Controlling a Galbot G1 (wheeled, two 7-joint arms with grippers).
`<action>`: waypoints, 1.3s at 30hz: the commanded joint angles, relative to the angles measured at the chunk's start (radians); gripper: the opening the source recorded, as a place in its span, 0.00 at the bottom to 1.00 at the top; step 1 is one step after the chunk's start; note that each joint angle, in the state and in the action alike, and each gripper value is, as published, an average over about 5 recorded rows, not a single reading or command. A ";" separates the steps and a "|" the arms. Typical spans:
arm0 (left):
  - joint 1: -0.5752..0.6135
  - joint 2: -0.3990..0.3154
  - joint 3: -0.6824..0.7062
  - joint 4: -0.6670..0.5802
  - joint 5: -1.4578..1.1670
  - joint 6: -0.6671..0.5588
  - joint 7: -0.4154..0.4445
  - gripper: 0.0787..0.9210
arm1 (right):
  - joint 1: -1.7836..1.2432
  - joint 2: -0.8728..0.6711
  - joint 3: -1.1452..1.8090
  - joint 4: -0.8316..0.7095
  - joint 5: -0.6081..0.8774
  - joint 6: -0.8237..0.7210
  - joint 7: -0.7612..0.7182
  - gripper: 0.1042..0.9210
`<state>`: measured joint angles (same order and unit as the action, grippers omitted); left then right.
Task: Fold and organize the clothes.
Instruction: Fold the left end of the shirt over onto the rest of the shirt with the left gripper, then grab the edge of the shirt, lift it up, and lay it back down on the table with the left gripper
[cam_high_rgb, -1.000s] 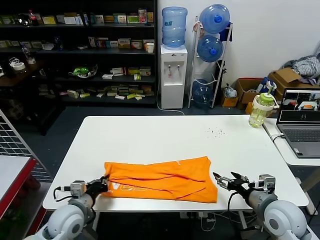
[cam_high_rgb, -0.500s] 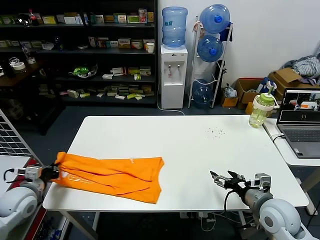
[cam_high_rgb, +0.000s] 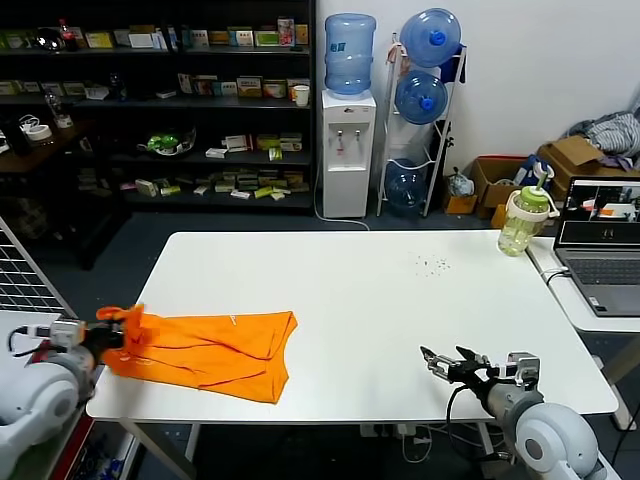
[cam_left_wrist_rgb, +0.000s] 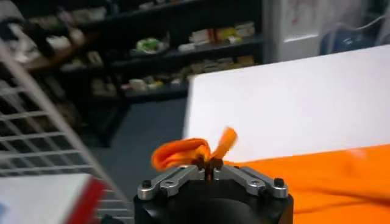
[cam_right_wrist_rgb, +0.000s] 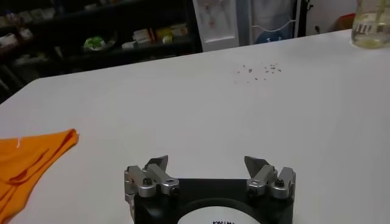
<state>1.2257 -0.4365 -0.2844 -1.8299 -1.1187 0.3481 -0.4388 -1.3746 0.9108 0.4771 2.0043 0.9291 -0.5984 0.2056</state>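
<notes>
The bright orange T-shirt (cam_high_rgb: 205, 351) lies bunched at the near left corner of the white table (cam_high_rgb: 380, 290), its left end lifted past the table's left edge. My left gripper (cam_high_rgb: 112, 334) is shut on that end, and a loop of orange cloth (cam_left_wrist_rgb: 183, 150) sticks out beyond its closed fingertips in the left wrist view. My right gripper (cam_high_rgb: 435, 362) is open and empty, low over the table's near right part, well apart from the shirt. The shirt's right end also shows in the right wrist view (cam_right_wrist_rgb: 27, 159).
A green drinking bottle (cam_high_rgb: 524, 218) and a laptop (cam_high_rgb: 598, 245) stand at the far right. A wire rack (cam_high_rgb: 25, 280) and a red-edged surface (cam_left_wrist_rgb: 55, 201) are beside the table's left edge. Small dark crumbs (cam_high_rgb: 432, 265) lie at the table's back right.
My left gripper has pulled the shirt further left, so its left end now hangs off the table's edge. The right gripper has stayed low at the near right, open.
</notes>
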 joint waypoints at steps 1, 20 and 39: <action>-0.043 -0.319 0.162 -0.317 -0.044 0.096 -0.125 0.06 | -0.033 0.009 0.025 0.014 -0.008 -0.004 0.007 0.88; -0.071 -0.433 0.220 -0.262 0.118 0.090 -0.069 0.08 | -0.024 0.029 0.004 0.012 -0.019 -0.012 0.016 0.88; 0.052 -0.204 0.000 -0.155 0.059 0.065 0.077 0.70 | -0.022 0.025 0.001 0.008 -0.016 -0.006 -0.003 0.88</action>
<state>1.1887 -0.8246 -0.1297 -2.0943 -1.0207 0.4193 -0.5004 -1.3904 0.9375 0.4752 2.0128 0.9124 -0.6068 0.2102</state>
